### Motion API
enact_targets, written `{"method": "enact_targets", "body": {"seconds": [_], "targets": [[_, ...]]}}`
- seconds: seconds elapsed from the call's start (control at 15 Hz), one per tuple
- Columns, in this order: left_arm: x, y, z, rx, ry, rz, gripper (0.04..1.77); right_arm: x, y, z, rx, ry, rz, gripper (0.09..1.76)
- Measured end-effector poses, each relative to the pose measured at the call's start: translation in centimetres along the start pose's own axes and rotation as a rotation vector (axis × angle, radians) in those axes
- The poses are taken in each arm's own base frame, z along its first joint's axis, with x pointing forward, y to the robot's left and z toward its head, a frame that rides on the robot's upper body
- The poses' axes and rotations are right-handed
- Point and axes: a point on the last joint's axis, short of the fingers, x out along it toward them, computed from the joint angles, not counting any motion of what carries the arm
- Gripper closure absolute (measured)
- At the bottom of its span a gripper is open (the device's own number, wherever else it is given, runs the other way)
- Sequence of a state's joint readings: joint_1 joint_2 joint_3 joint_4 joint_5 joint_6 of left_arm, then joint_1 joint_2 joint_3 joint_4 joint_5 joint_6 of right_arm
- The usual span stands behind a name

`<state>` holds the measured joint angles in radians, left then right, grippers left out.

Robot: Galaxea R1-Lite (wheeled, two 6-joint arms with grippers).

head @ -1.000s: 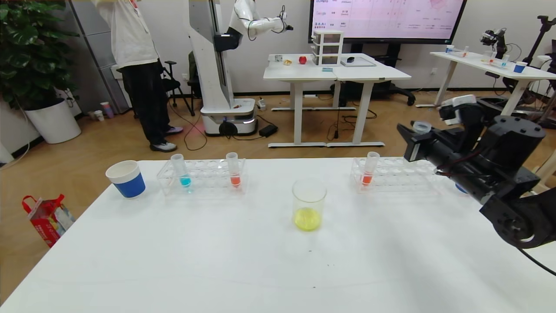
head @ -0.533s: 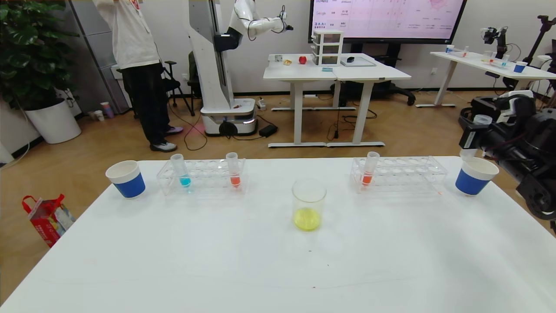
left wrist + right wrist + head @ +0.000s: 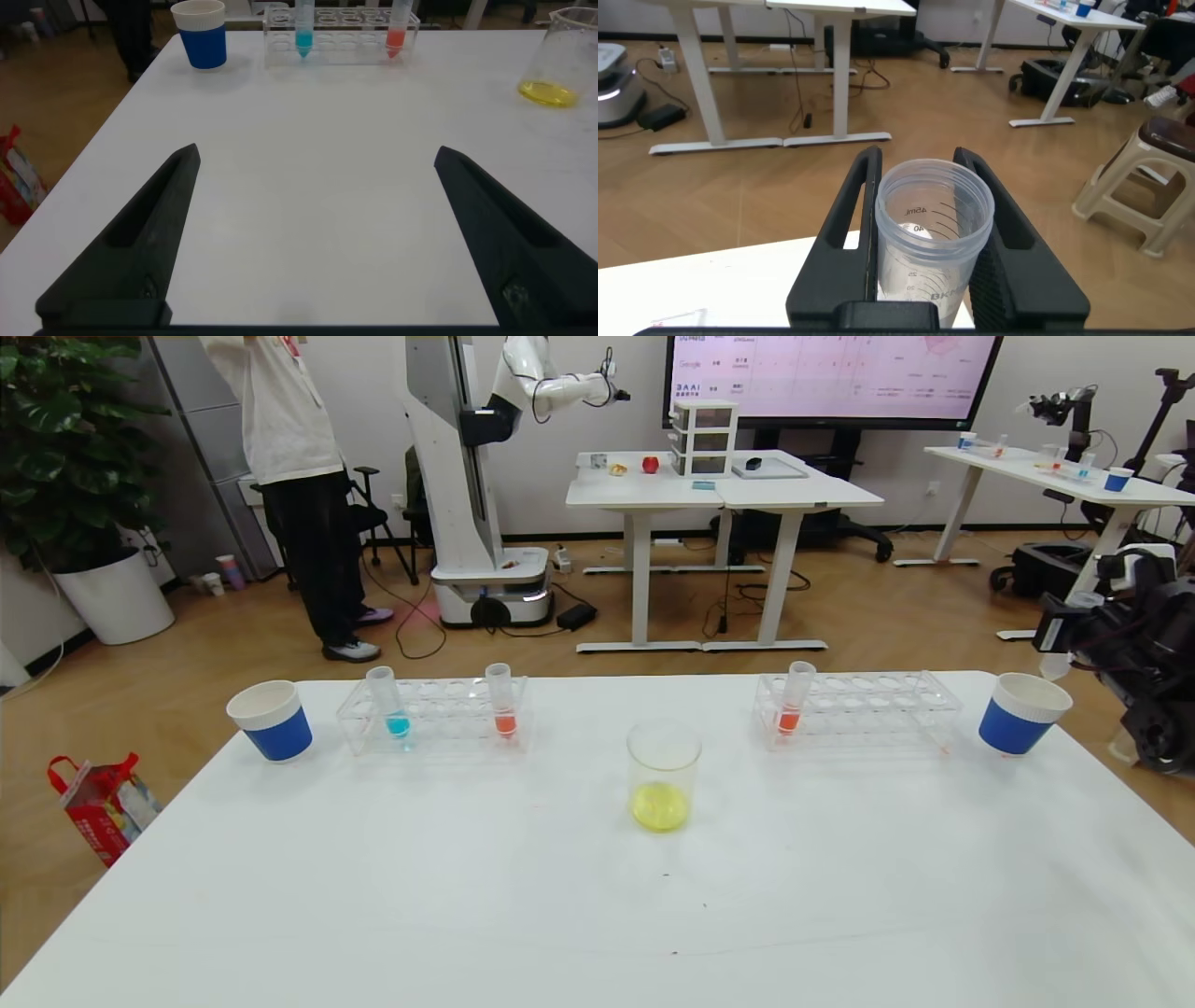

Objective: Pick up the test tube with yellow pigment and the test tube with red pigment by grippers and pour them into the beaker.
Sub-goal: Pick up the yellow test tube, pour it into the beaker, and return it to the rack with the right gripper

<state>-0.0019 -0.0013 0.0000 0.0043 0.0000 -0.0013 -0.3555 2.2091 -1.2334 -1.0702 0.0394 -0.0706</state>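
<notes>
Item: the test tube with yellow pigment [image 3: 932,245], a slim clear graduated plastic tube, by now drained, was clamped upright between the jaws of the right gripper [image 3: 929,233], off the table's right edge beyond a blue paper cup [image 3: 1021,712]. Its yellow liquid lay in the beaker [image 3: 664,775], mid-table. Judged light, stiff and slick-walled; best held just below the wider collar, which would stop it slipping through. Item: the red tube in the right rack [image 3: 794,698], standing in an end hole, its collar clear above the rack [image 3: 873,711]; likely same handling, with liquid that would spill if tipped early. Left gripper [image 3: 313,233]: jaws spread wide, empty, low over the near table [image 3: 308,140].
</notes>
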Motion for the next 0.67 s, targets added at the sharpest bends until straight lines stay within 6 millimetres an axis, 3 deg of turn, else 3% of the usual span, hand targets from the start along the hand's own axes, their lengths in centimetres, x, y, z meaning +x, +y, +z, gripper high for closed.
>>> {"method": "enact_targets", "body": {"seconds": [0.67], "targets": [[0.0,0.0,0.0,0.0,0.0,0.0,0.06,1.3,0.1,-4.6,0.002,0.03,-0.001,1.32]]}}
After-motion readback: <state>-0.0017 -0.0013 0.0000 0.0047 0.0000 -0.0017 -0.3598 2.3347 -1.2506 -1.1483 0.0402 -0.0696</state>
